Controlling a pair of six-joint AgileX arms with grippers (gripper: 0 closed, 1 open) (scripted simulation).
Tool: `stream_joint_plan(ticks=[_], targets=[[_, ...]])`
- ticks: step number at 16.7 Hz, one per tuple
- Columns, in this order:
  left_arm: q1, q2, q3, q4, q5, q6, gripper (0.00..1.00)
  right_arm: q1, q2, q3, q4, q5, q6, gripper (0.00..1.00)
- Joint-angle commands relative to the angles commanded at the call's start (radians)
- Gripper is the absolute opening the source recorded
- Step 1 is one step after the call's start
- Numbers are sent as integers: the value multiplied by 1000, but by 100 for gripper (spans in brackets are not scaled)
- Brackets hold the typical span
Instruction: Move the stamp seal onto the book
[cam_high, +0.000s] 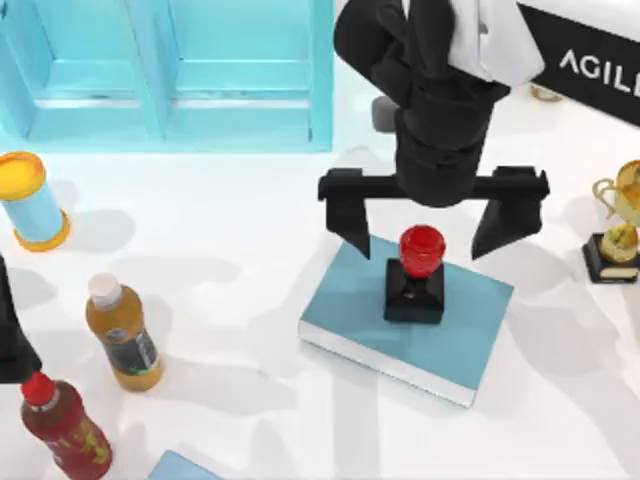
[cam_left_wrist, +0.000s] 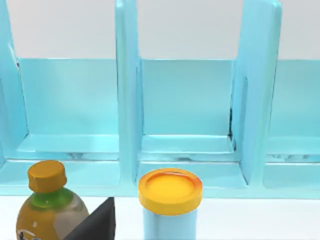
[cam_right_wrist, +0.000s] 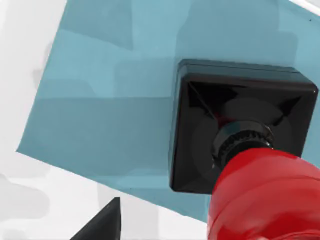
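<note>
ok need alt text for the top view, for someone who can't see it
The stamp seal stands upright on the teal book at the table's middle, with the right gripper open just above it, fingers spread either side of the red knob. Bottles and a yellow-lidded canister stand at left, a gold trophy at right.

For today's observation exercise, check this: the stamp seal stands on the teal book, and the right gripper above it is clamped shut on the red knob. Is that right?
Not quite. The stamp seal does stand on the book, but the right gripper is open, not clamped on the knob: the top view shows its fingers spread wide, one on each side and clear of the seal.
</note>
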Motion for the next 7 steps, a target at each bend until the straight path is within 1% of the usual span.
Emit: stream_joint_plan(ticks=[7], targets=[[0,0,0,0,0,0,100,1,7,126,-119,0,-3,100]])
